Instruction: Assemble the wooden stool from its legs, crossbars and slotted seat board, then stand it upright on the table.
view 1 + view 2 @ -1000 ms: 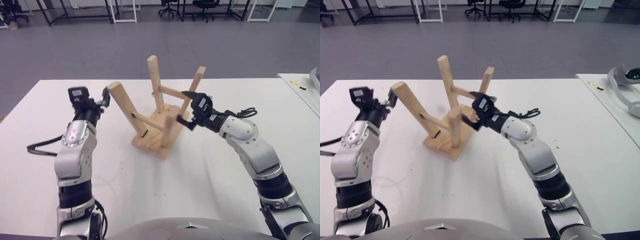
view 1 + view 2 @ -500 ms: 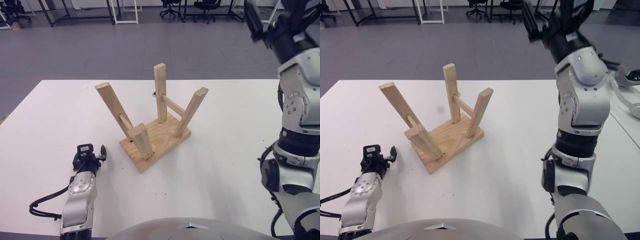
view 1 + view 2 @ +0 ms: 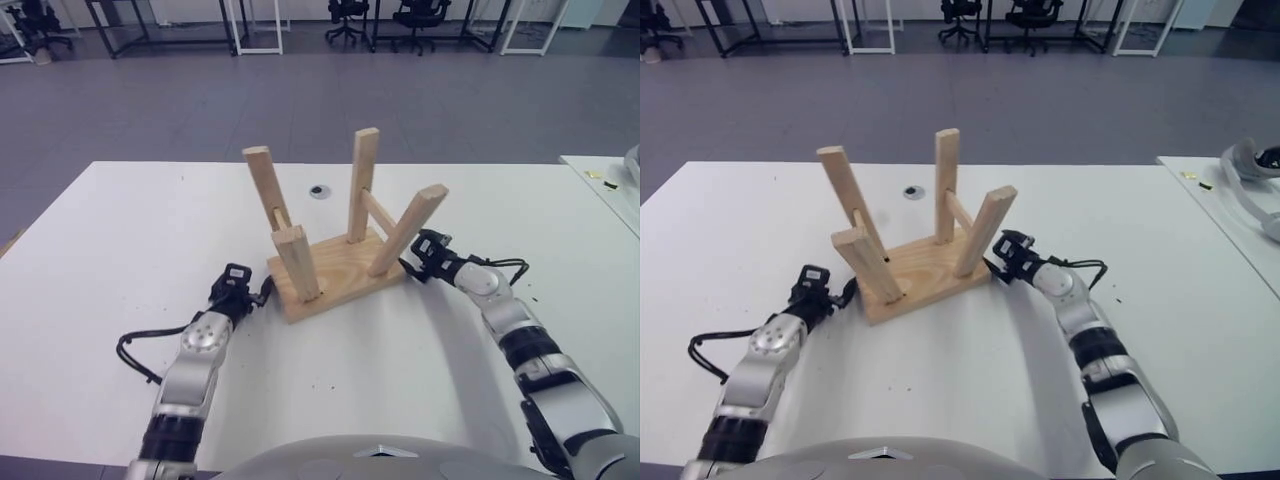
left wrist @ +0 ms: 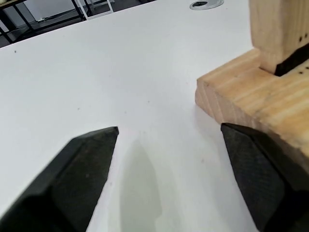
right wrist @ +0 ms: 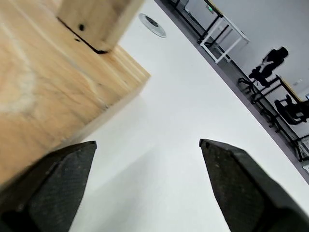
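Both claws sit low on the table (image 3: 120, 230), both released. Left claw (image 3: 252, 288): fingers spread, near-left corner of the seat board (image 3: 340, 275) just beside one finger (image 4: 260, 169); contact, can't tell. Right claw (image 3: 418, 258): also spread, holding nothing, the board's right edge beside one finger (image 5: 53, 179). So the stool (image 3: 930, 270) sits between my claws, upside down: board flat on the table, four legs (image 3: 298, 262) pointing up, a crossbar (image 3: 378, 212) joining the two on the right. The board's long axis runs claw to claw, left-near to right-far. Neither arm is clearly nearer. My read: assembled, flip remaining, and it needs both claws on opposite ends. Grommet (image 3: 318, 190) beyond.
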